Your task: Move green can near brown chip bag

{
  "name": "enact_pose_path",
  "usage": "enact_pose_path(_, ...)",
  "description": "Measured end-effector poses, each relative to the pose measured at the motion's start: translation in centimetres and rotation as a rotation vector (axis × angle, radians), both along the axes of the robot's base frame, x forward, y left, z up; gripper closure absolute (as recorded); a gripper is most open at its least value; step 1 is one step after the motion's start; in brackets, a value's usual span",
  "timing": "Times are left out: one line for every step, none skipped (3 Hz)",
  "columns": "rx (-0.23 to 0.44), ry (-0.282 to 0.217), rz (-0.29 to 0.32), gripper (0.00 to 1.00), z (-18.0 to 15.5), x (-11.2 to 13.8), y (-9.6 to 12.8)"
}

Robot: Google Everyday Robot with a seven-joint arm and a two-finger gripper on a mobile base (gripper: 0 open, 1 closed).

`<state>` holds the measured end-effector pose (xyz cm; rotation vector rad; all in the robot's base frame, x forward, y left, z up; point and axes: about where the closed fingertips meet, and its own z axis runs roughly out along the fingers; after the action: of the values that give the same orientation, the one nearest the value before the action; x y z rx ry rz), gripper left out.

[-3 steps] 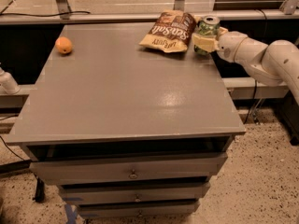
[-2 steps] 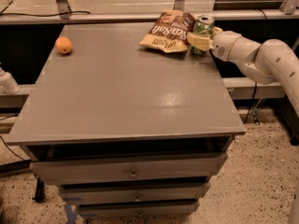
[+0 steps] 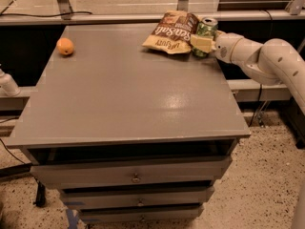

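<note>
The green can (image 3: 207, 28) stands upright at the far right of the grey table (image 3: 133, 99), right beside the brown chip bag (image 3: 172, 32). The bag lies flat with white lettering and a cream-yellow band at its near end. My gripper (image 3: 202, 42) reaches in from the right on a white arm (image 3: 267, 58). It is opening around the can, with one pale finger across the can's front. The can's lower part is hidden behind that finger.
An orange fruit (image 3: 65, 46) lies at the table's far left. The table has drawers (image 3: 136, 175) below its front edge. A metal rail (image 3: 119, 18) runs behind the table. A white object (image 3: 7, 84) sticks in at the left edge.
My gripper has carried the green can a little to the left, closer to the brown chip bag. The bag and the orange have not moved.
</note>
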<state>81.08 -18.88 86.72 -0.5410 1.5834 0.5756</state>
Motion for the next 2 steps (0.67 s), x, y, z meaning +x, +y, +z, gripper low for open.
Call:
enact_pose_path(-0.001, 0.004, -0.002, 0.38, 0.12, -0.01, -0.03)
enact_pose_path(-0.001, 0.005, -0.001, 0.13, 0.25, -0.01, -0.03)
